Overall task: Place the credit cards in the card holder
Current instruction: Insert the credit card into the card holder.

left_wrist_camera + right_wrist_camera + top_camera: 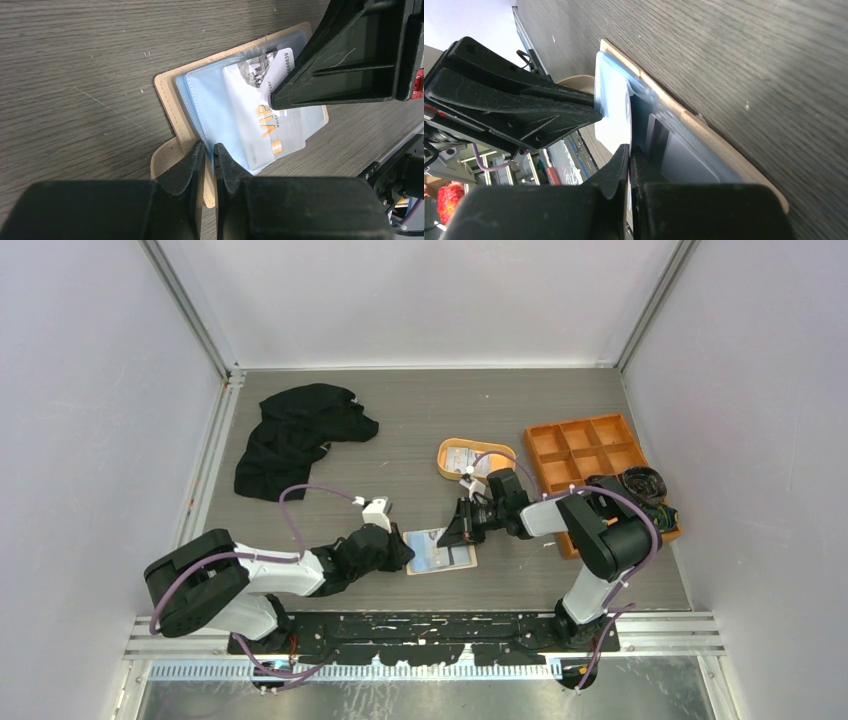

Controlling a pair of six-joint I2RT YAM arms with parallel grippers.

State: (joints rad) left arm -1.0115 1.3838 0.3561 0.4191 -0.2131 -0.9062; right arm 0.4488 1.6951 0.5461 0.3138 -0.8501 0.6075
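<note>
Right gripper [630,150]: pinched shut on the trailing end of a white card [260,127] printed VIP, leading end already lying across the clear pockets of the wallet [167,92], opened flat on the table between the two arms. Left gripper [210,150]: narrowed onto the edge of a pale blue pocket leaf close to the snap tab, raising it a little off the beige cover. Judged as mid-insertion; hard to tell whether the card's front edge sits under the film or only on top of it. To do this well: hold the leaf lifted to leave the pocket mouth gaping, square the card's long edges with the pocket's sides, then push low and level along the pocket, never down into the table. Ease off at any bunching of the film or skidding of the wallet, bracing with the left pinch rather than tugging. Release only with most of the card seated, then nudge the end home with closed fingertips. Probably more to follow: what looks like another card [466,458] in the oval orange tray [444,462] just behind.
</note>
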